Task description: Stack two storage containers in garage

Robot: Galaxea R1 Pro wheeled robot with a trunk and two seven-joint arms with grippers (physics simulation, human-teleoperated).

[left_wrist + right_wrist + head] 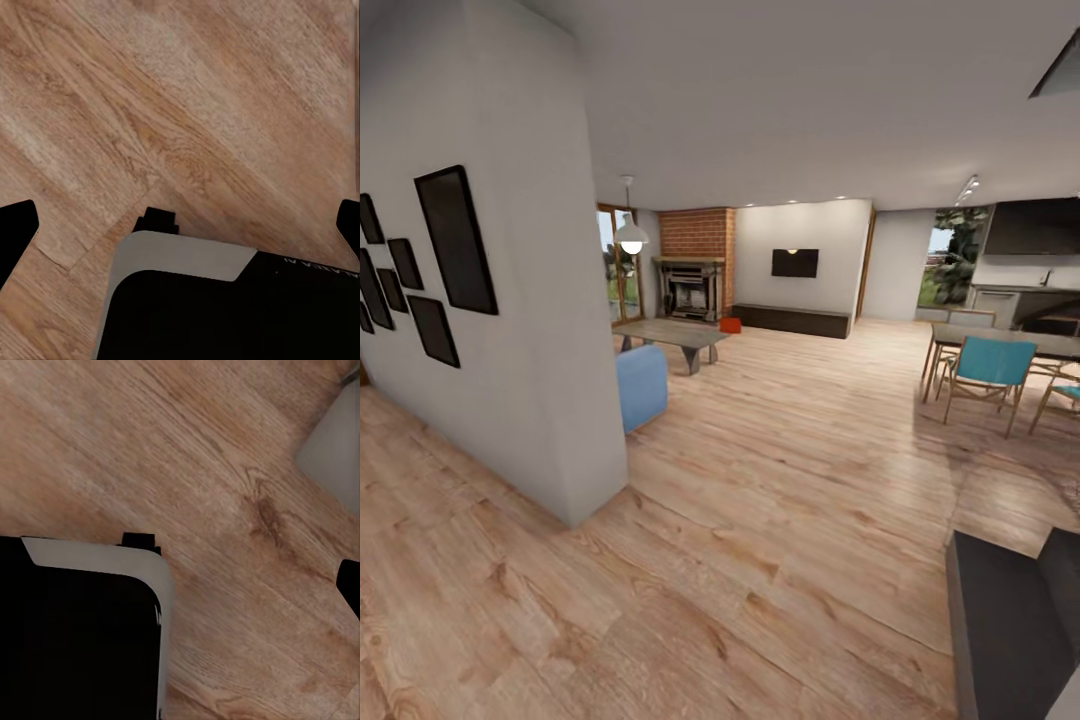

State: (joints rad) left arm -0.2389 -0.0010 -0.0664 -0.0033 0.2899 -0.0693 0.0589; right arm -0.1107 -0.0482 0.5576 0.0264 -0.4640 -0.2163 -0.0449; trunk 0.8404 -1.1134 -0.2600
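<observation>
Far across the light wood-plank floor (780, 470) lies the living room, with a red-brick fireplace (692, 288), a long low dark bench (792, 320) and a black wall screen (795, 263). A small orange-red shape, a storage container (730, 324), sits on the floor between fireplace and bench; it is too small to tell if it is one tray or two. My left gripper (180, 225) hangs open over bare planks, its black fingertips (16, 229) at the picture's two sides. My right gripper (180, 585) is also spread, one fingertip (351, 581) showing. Neither holds anything.
A white partition wall (530, 330) with black frames stands close on the left, a blue seat (642, 385) and a grey low table (672, 335) behind it. A dining table with teal chairs (990, 365) stands at right. Dark stair steps fill the lower right corner.
</observation>
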